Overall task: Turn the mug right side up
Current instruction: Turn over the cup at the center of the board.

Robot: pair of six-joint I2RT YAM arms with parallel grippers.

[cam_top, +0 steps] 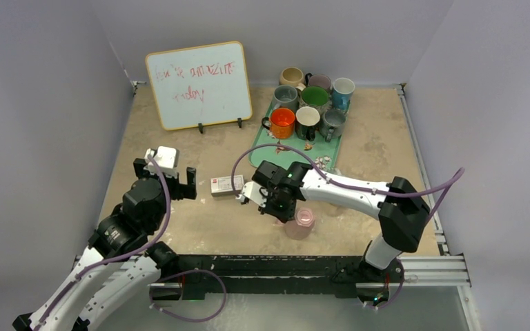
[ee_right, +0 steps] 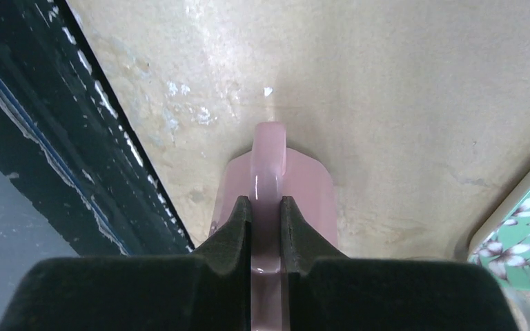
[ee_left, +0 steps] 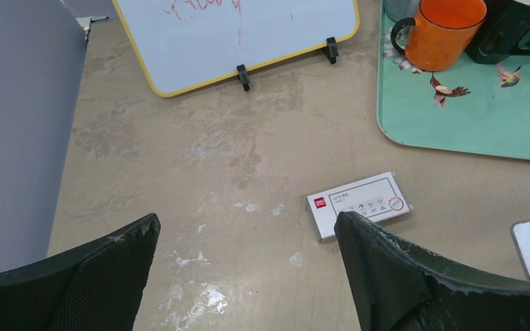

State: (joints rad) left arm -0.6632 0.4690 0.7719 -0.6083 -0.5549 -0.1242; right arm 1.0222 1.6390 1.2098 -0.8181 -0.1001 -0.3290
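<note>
My right pincer (cam_top: 283, 209) was pressed together on the handle (ee_right: 268, 148) of the glossy pink ceramic mug (cam_top: 302, 222). In the right wrist view the two black fingers (ee_right: 231, 227) sat tight against either side of that pale pink loop, with no gap showing. The mug stood on the mottled tan tabletop (cam_top: 200, 221), close to its dark near edge and in front of the near end of the mint-green flowered tray (cam_top: 261, 148). It was apart from the tray rather than touching it. From above, its upper face looked like a flat pink disc, but I could not tell for certain which end was up.

My left pincer (cam_top: 169, 176) was spread wide and held nothing. In its own wrist view the two black fingers (ee_left: 103, 276) stood well apart above bare table. The small white rectangular cardboard box (ee_left: 359, 203) lay flat just beyond the right-hand finger.

The yellow-framed whiteboard with red scribbles (cam_top: 199, 84) stood propped at the far left. Upright mugs crowded the tray's far end, the bright orange mug (cam_top: 282, 123) at their front left corner.
</note>
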